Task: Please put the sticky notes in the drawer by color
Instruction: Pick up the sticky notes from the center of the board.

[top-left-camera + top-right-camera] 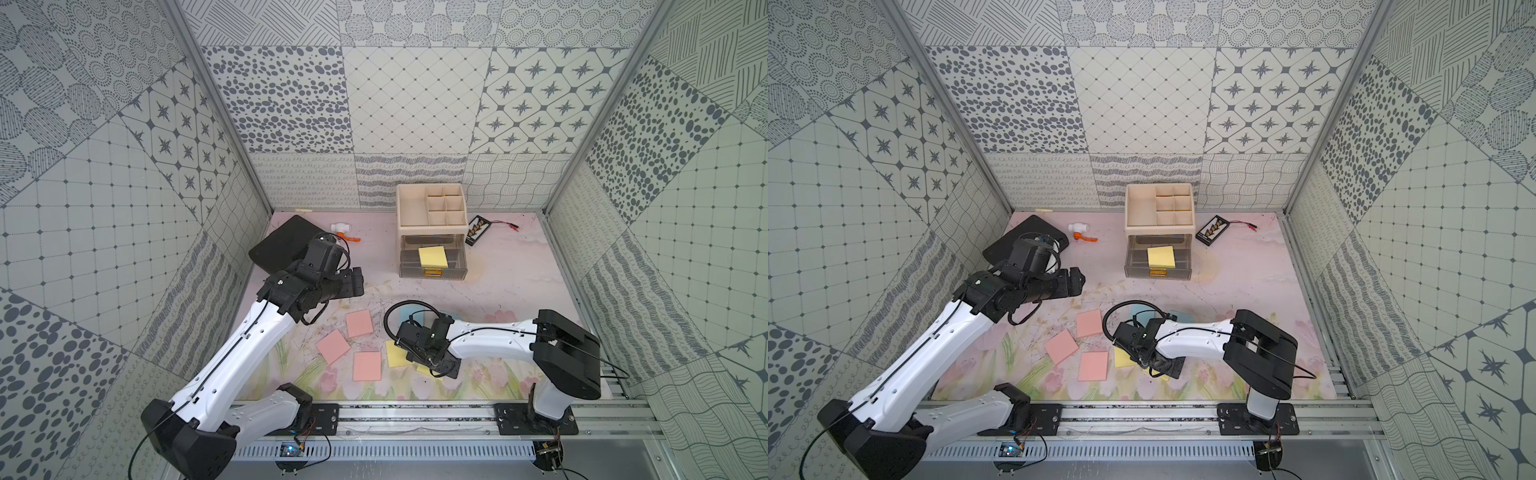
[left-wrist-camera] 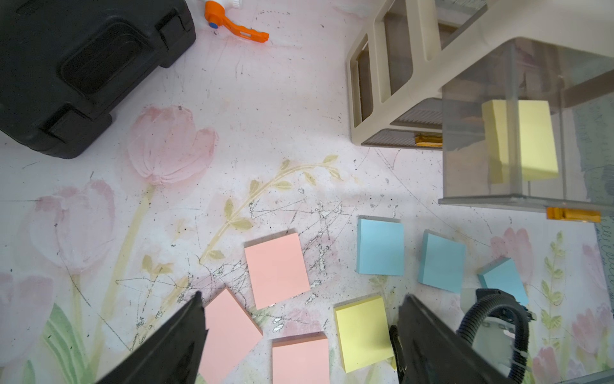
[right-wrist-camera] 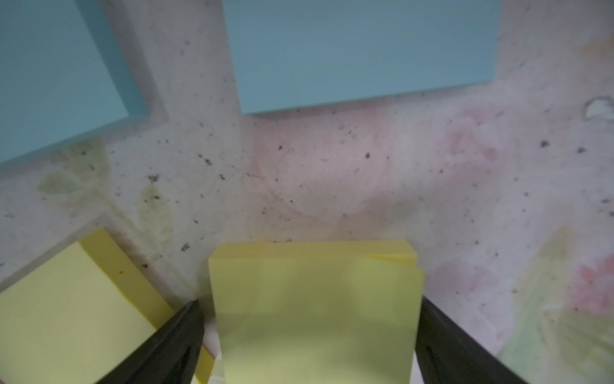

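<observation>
Patterned grey walls are enclosing a flowered pink table [image 1: 519, 291]. Our left arm is reaching in from the lower left, the left gripper [image 2: 302, 297] hanging above the table with jaws spread and nothing between them. Our right arm is bending in from the lower right. The right gripper [image 3: 309, 302] is sitting low, jaws apart on either side of a yellow pad [image 3: 312, 332], with a sliver of gap showing on one side, so we are judging it not yet clamped. At upper centre a cream cabinet [image 1: 430, 208] is standing with its clear drawer [image 1: 462, 259] pulled out, a second yellow pad [image 1: 433, 257] lying inside. Three pink pads [image 1: 360, 323] are lying below centre toward the left, a third yellow pad [image 1: 395, 354] just beside the right gripper.

We are treating the sticky notes as light, blocky stacks: firm edge to edge, though top sheets are likely fanning or peeling. So we are favouring a squeeze across opposite sides.

Only the left wrist view is showing all three blue pads [image 2: 380, 247]; from above the right arm is covering most of them. Only the right wrist view is showing how the jaws are flanking the pad.
</observation>
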`<state>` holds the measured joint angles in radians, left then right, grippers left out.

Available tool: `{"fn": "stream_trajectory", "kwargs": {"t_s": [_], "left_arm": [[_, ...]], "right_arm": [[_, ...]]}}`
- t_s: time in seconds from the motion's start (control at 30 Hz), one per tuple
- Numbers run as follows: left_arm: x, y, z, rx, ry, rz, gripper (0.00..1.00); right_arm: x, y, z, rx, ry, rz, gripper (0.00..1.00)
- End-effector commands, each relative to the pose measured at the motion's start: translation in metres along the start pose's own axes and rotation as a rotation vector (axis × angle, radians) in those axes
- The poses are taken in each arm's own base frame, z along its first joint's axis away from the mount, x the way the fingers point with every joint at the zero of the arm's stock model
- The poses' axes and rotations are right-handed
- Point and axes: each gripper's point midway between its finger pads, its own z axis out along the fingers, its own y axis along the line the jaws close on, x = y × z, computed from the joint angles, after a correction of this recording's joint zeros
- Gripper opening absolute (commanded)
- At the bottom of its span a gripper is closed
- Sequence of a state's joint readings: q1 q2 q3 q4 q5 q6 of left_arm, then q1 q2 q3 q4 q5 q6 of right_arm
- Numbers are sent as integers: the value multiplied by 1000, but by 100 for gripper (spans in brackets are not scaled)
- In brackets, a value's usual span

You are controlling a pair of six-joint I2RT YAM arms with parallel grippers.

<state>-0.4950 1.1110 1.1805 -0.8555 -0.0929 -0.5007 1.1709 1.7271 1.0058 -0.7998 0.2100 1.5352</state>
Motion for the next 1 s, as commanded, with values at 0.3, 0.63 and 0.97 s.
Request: {"fn": "stream_trajectory", "kwargs": {"t_s": [0.3,0.63,0.97], "left_arm": [[-6,-1,-3,7,-27,-4,93],[-6,1,-7,5,-36,-17,93],[-5,1,-6,4,-32,-19,93]], "right_arm": [[9,-15,21,36,29,5,89],[6,-11,10,11,-4,-17,78],[2,-10,-3,3,-19,-35,79]]}}
